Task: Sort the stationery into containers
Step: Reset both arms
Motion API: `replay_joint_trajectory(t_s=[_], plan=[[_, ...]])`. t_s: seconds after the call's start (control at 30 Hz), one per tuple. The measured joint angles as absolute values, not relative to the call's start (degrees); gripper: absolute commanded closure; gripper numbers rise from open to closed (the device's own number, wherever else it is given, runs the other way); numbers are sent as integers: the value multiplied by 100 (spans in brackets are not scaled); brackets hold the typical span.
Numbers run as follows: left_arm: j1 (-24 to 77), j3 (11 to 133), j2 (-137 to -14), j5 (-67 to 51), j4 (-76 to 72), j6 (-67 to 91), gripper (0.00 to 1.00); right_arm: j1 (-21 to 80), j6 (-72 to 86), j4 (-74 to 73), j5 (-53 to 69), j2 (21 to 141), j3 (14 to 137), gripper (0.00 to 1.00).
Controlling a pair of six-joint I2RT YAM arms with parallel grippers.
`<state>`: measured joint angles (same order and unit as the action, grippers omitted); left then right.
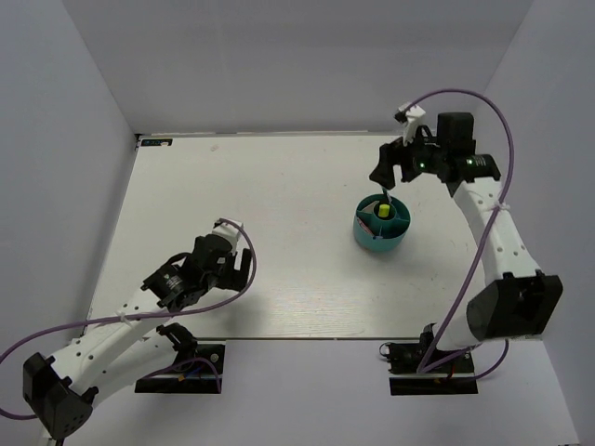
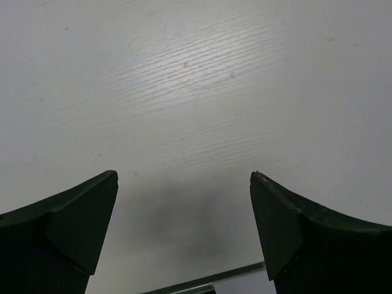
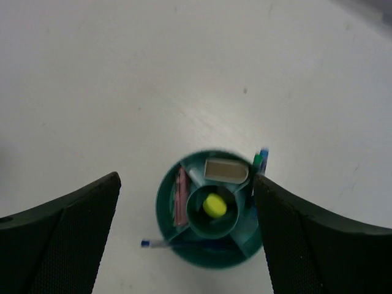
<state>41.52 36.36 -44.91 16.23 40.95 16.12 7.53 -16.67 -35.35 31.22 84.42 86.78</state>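
The round teal organiser [image 1: 381, 223] stands right of centre on the table; it also shows in the right wrist view [image 3: 208, 257]. Its middle cup holds a highlighter with a yellow end [image 3: 214, 205]. A pink marker [image 3: 180, 196] lies in the left compartment, a pale block [image 3: 226, 171] in the far one. A thin blue pen [image 3: 160, 243] sticks out to the left at the near side. Blue and green tips [image 3: 261, 158] show at the right rim. My right gripper [image 1: 388, 174] is open and empty above the organiser. My left gripper [image 1: 231, 269] is open and empty over bare table at the near left.
White walls close in the table [image 1: 279, 186] at the back and both sides. A small dark strip [image 1: 153, 142] lies at the far left corner. The table's near edge [image 2: 202, 283] shows under my left gripper.
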Motion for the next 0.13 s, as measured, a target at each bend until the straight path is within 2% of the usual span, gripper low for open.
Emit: replay_joint_trajectory(t_s=[0.13], plan=[[3876, 3760, -4733, 1752, 4049, 1693, 0, 751, -1347, -3326, 2388, 7428, 7085, 10]])
